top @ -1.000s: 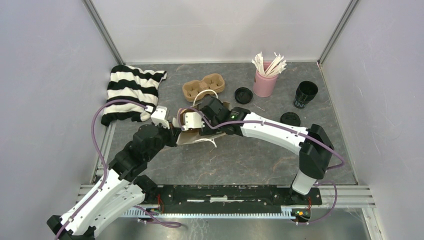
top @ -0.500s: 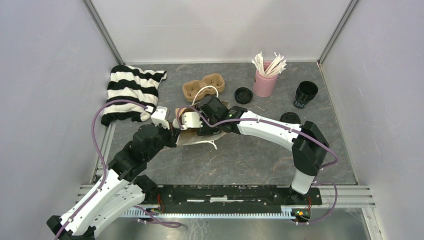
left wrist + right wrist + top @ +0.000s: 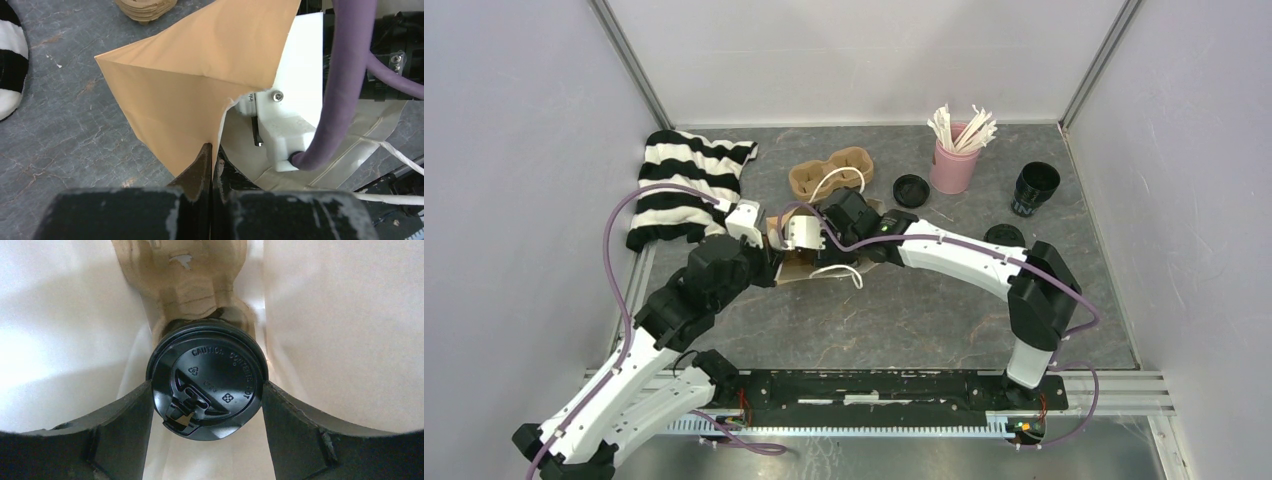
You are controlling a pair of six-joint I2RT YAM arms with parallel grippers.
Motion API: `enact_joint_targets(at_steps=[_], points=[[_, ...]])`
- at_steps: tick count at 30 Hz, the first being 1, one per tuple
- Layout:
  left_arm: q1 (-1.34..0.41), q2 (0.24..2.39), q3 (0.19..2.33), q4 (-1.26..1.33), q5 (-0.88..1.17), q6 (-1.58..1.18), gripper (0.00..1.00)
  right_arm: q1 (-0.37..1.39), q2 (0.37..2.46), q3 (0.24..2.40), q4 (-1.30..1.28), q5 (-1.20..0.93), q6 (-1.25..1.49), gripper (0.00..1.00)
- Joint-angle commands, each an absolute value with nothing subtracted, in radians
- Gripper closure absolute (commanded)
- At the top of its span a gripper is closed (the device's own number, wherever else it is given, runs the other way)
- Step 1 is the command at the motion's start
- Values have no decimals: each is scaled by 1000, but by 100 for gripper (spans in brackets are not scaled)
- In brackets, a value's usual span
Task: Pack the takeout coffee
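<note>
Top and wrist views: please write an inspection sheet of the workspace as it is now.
Surface: grey table, mottled.
Job's things: lidded cup inside the paper bag; open cup at the right, no lid; loose lid and second lid on the table.
Clutter: striped cloth, pulp carrier, pink cup of sticks.
Grippers: left gripper shut on the bag's edge; right gripper closed on the lidded cup, inside the bag.
Cables: purple cables along both arms.
Surroundings: pale walls; metal frame rails; black rail with a toothed strip at the front.

White arms (image 3: 964, 256) — black joints (image 3: 1046, 300), purple cables (image 3: 345, 75)
</note>
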State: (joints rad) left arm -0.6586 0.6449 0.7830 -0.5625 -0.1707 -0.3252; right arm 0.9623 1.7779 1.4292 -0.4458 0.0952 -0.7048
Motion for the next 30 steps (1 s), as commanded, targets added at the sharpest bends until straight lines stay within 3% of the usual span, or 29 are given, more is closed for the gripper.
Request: enact_joint_targets(at_steps=[1,18,30], points=[[-664,675,910,-597,-100,-371,98,954,1720,1408,-483,52,-557,68],[-662,951,1253,-948,-107,-608,98,963,1635,1313,-694,-40,-289,66],[-655,1058,1315,-1090,-293,-623,98,960,1811,1327,-763,40,-332,65]])
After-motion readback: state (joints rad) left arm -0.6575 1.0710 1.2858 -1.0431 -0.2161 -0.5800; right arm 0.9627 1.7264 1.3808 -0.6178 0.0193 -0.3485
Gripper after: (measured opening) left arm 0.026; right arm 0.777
